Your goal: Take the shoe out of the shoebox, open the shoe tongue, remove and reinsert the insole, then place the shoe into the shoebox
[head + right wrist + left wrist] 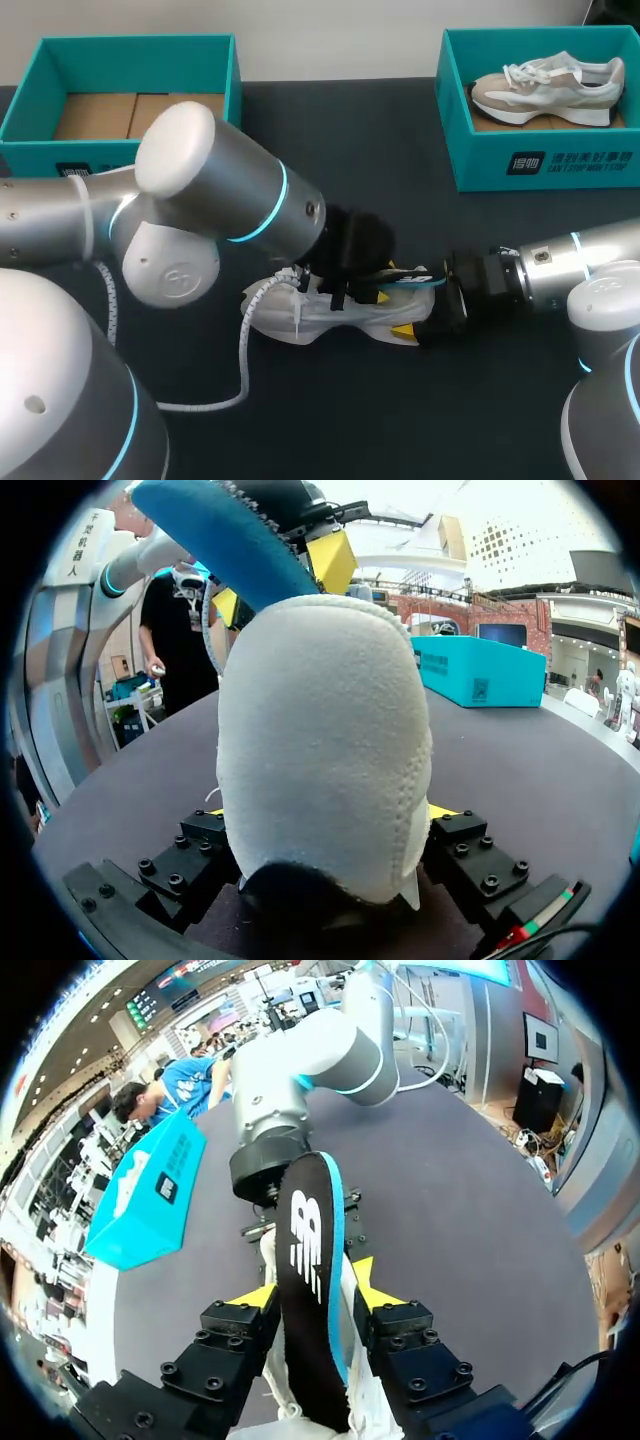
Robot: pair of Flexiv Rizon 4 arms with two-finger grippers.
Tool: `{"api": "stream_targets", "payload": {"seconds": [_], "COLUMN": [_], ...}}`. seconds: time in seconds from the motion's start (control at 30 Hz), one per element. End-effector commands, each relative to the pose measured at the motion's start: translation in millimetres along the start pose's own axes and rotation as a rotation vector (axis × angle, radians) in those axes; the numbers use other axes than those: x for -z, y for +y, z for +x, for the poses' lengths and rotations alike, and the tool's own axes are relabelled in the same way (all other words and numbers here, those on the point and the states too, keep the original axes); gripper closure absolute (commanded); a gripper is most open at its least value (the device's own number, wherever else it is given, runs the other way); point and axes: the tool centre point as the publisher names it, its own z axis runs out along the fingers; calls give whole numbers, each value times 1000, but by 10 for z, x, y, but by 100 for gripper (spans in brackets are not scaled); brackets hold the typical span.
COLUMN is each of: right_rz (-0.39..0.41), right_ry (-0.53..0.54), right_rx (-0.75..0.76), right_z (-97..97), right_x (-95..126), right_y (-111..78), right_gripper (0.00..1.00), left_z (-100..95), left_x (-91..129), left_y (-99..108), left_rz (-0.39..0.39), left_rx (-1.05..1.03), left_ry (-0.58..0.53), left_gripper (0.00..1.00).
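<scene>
A white shoe (320,318) stands on its sole on the dark table, between my two arms. My right gripper (418,325) is shut on one end of it; in the right wrist view that white end (325,750) fills the gap between the fingers. A black insole with a blue edge (312,1260) sticks up out of the shoe. My left gripper (312,1295) is part open around the insole, with a yellow tip on each side. Above the shoe in the right wrist view are the insole's blue side (215,530) and the left gripper's yellow fingertips (335,560).
At the back right stands a teal shoebox (540,165) holding a second, beige and white shoe (545,85). Another teal box (120,150), with only cardboard inside, stands at the back left. A white coiled cable (243,345) hangs from my left arm beside the shoe.
</scene>
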Motion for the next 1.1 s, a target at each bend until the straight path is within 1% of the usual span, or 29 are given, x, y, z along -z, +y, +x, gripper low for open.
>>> {"api": "stream_targets", "payload": {"seconds": [0.03, 0.13, 0.27, 0.3, 0.37, 0.4, 0.43, 0.53, 0.63, 0.83, 1.03, 1.1], "right_rz": [6, 6, 6, 6, 6, 6, 6, 6, 6, 6, 6, 6], "right_ry": [-1, -1, -1, -1, -1, -1, -1, -1, -1, -1, -1, -1], "right_rx": [-1, -1, -1, -1, -1, -1, -1, -1, -1, -1, -1, -1], "right_z": [-5, -5, -5, -5, -5, -5, -5, -5, -5, -5, -5, -5], "right_x": [-48, -48, -48, -48, -48, -48, -48, -48, -48, -48, -48, -48], "right_y": [-42, -42, -42, -42, -42, -42, -42, -42, -42, -42, -42, -42], "right_gripper": [100, 100, 100, 100, 100, 100, 100, 100, 100, 100, 100, 100], "left_z": [-18, -49, -75, -77, -77, -78, -78, -80, -100, -181, -319, -372], "left_x": [-161, -195, -246, -257, -271, -275, -275, -240, -135, 266, 546, 633], "left_y": [-7, -18, -21, -19, -10, -6, -2, 5, -14, -200, -430, -518], "left_rz": [3, 3, -11, -18, -23, -26, -26, -27, -15, 78, 159, 198], "left_rx": [0, 0, -3, -4, -5, -5, -4, -4, -10, -36, -53, -59], "left_ry": [-8, -20, -18, -18, -15, -13, -13, -16, -16, 15, 54, 67], "left_gripper": [45, 46, 54, 58, 79, 98, 100, 100, 100, 100, 100, 100]}}
